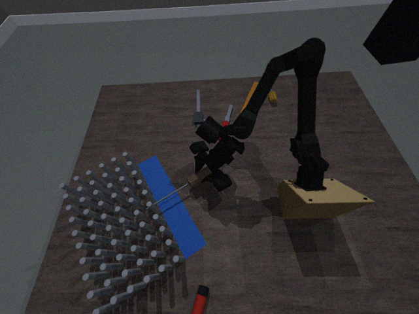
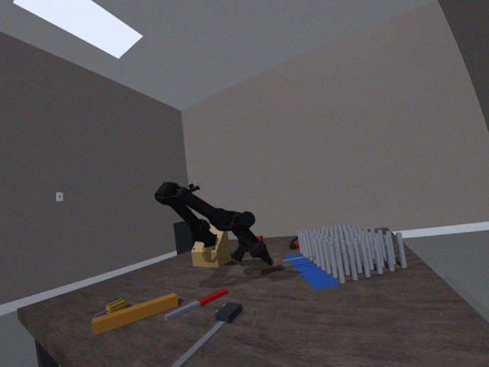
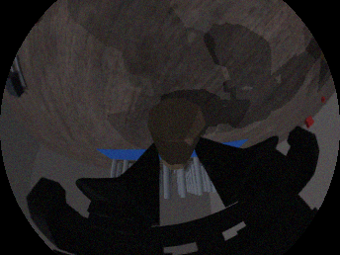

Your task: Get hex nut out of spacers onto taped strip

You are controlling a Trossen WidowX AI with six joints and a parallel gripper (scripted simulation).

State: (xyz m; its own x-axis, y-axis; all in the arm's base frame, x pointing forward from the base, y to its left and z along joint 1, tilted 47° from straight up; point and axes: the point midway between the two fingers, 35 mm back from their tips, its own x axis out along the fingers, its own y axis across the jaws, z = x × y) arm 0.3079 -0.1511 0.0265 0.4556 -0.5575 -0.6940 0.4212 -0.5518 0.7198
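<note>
Is grasping the wooden handle (image 1: 195, 179) (image 2: 277, 260) (image 3: 175, 124) firmly in the hand (image 1: 208, 173) (image 2: 272, 262) (image 3: 174, 142). Probably is starting to insert the thin, pale rod (image 1: 171, 194) (image 2: 294, 258), now crossing above the blue strip (image 1: 185, 226) (image 2: 317, 276) (image 3: 124, 154) towards the front spacers (image 1: 133, 232) (image 2: 339, 257) (image 3: 181, 184). Should be advancing slowly, straight along one gap, and not be swinging sideways. Is not seeing the hex nut, so is only supposing, from the task, a place deep between spacers; about its look, is not telling anything.
</note>
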